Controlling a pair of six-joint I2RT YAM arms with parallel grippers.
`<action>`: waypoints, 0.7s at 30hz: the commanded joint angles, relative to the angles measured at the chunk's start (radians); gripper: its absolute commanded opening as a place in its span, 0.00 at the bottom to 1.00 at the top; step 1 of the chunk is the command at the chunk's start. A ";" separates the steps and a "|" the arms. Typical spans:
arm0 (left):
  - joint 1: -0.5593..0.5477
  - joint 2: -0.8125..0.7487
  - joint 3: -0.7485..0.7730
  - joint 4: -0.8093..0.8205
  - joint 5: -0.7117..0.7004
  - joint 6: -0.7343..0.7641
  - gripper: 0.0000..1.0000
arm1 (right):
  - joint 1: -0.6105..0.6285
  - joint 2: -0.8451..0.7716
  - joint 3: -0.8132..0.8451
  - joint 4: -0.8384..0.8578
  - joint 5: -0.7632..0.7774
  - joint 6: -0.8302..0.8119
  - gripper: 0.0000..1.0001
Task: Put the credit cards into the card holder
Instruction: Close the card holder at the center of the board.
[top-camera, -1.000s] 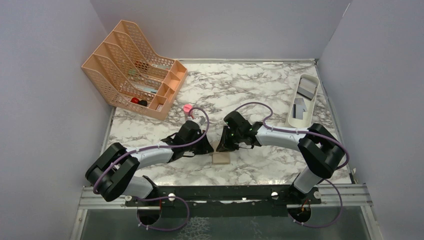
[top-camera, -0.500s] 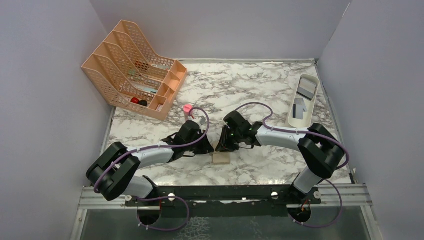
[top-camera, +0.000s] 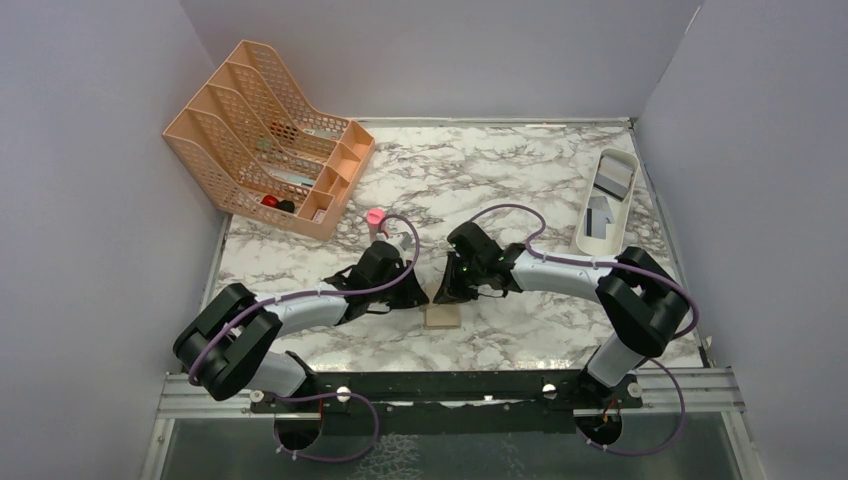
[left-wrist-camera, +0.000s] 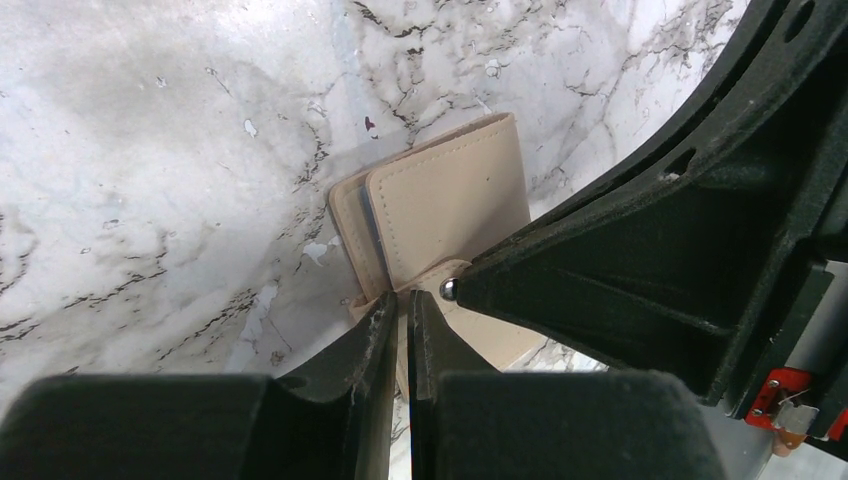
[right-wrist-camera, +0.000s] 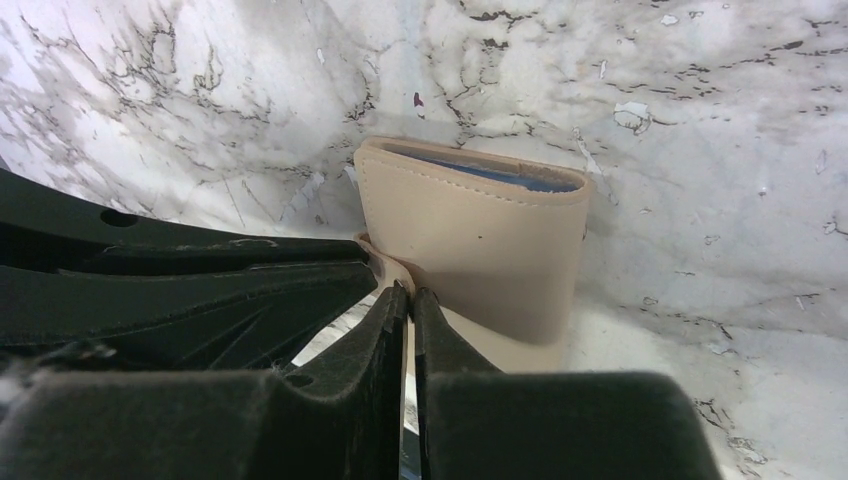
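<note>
A: Left gripper (left-wrist-camera: 402, 298), fingers?
B: Narrow, just a slit. Tan leather runs into it, so it is pinching the snap tab (left-wrist-camera: 432, 272) of the card holder (left-wrist-camera: 450, 200).
A: Right gripper (right-wrist-camera: 408, 292)?
B: Also nearly together. Tips sit at that same tab, nose to nose with the left tips. Cannot tell whether it grips the tab or only touches it.
A: Holder location, heading?
B: On the marble table (top-camera: 500, 170), about centre, a bit toward the arm bases, right under the two meeting tips. Folded shut. In the left wrist view the long axis runs away from the fingers, slanted up and right, with the layered edges on the left side. In the right wrist view the blue-lined mouth is the far edge, facing away from that gripper, and the tab end faces the fingers. From the top it reads near square, so the axis is unclear there.
A: Cards?
B: Credit cards (top-camera: 600, 215) are grey, lying in the white tray (top-camera: 581, 243) at the far right table edge, well apart from the holder.
A: Room?
B: Bare marble on every side of the holder. The near edge with the black rail (top-camera: 450, 385) is the closest border. Peach file rack (top-camera: 260, 130) in the far left corner, small pink-topped item (top-camera: 374, 216) just behind the left arm. Lilac walls (top-camera: 100, 200) left, right and back.
</note>
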 joint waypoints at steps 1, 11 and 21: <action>-0.006 0.015 0.011 0.037 0.040 -0.008 0.12 | 0.008 -0.003 0.003 0.020 0.005 -0.001 0.09; -0.006 -0.006 0.016 0.030 0.037 -0.015 0.12 | 0.008 -0.041 -0.017 0.000 0.049 -0.016 0.01; -0.006 -0.020 0.023 0.016 0.035 -0.015 0.16 | 0.008 -0.078 -0.031 -0.002 0.069 -0.026 0.01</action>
